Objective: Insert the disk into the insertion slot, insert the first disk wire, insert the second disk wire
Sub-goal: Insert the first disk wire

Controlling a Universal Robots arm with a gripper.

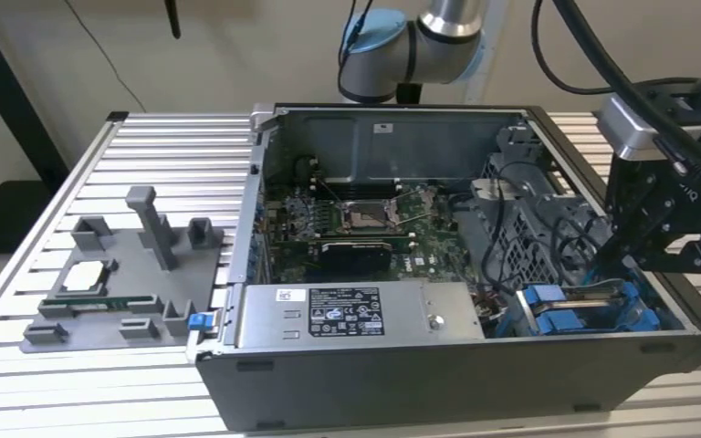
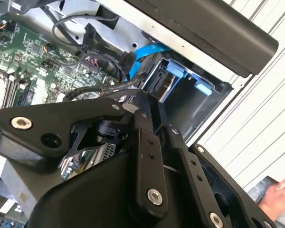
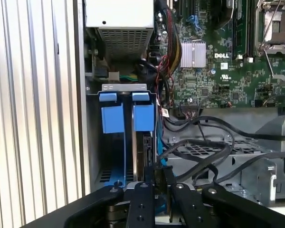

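A ribbed metal worktop (image 1: 156, 137) carries an open computer case (image 1: 448, 383). The disk (image 3: 146, 152) stands on edge in the insertion slot (image 3: 109, 152), lengthwise along the case wall and mostly hidden under blue tabs (image 3: 113, 118). Just above, the gripper (image 3: 160, 183) has its fingers (image 3: 143, 202) closed on a black wire plug (image 3: 161, 172).

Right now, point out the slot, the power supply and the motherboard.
Slot (image 3: 111, 156): first wrist view, its dark inside.
Power supply (image 1: 418, 301): exterior view, its grey top.
Motherboard (image 3: 213, 85): first wrist view, bare green board.
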